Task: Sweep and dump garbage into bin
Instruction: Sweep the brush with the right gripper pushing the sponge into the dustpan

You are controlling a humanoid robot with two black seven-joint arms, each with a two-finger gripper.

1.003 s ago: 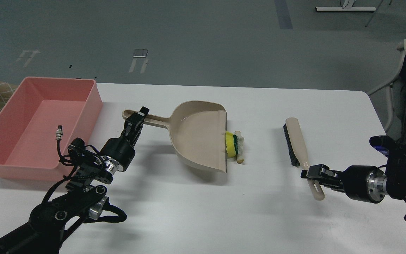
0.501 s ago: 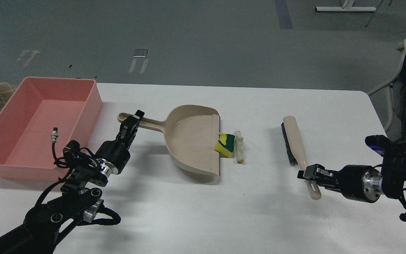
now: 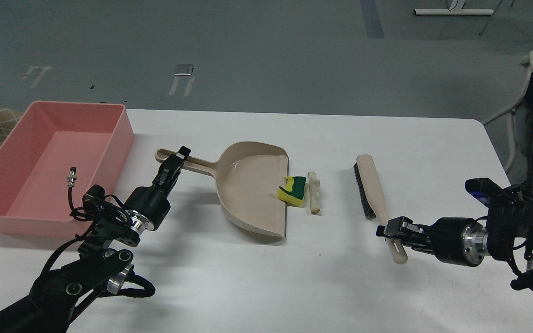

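step: sweeping | left hand grips dustpan handle | right hand grips brush handle | sponge at pan lip, crust strip just beside (both on table) | next: brush leftward into pan, then dump in bin

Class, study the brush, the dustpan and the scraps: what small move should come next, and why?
Probably the right gripper should sweep the brush leftward: the crust strip lies outside the dustpan, and the sponge piece sits at its lip.
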